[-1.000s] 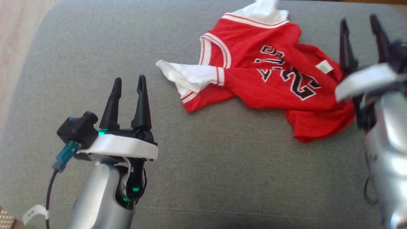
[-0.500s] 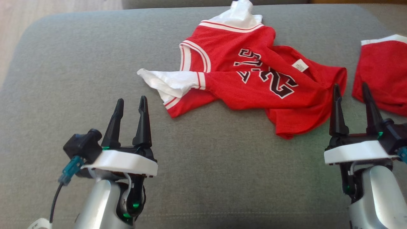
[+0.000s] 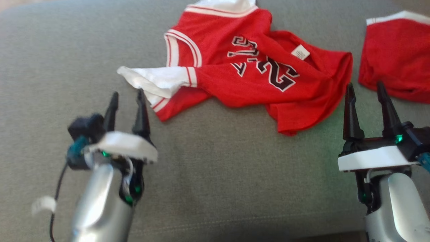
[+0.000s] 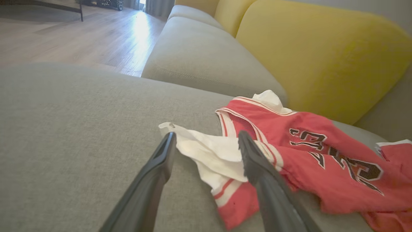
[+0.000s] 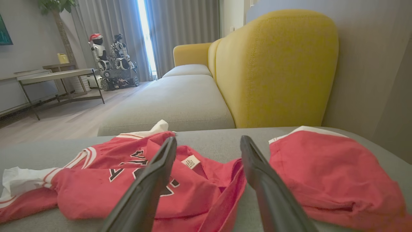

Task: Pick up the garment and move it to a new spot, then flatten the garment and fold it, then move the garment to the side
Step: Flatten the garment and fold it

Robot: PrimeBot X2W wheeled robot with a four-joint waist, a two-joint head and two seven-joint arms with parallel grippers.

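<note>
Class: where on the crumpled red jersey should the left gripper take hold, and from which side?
Probably the white sleeve jutting from the jersey toward the left gripper. Approach from the robot's left: that flap lies loose and rumpled, clear of the bunched body.

The jersey's (image 3: 255, 67) top and red shorts (image 3: 396, 57) run off-frame.

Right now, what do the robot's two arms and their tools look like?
Each forearm is smooth silver, capped by a white plate with small green lights. The left tool and right tool each have two long, tapering black fingers. By the left one sits a black camera with a teal plug, a black cable and a white tag.
</note>
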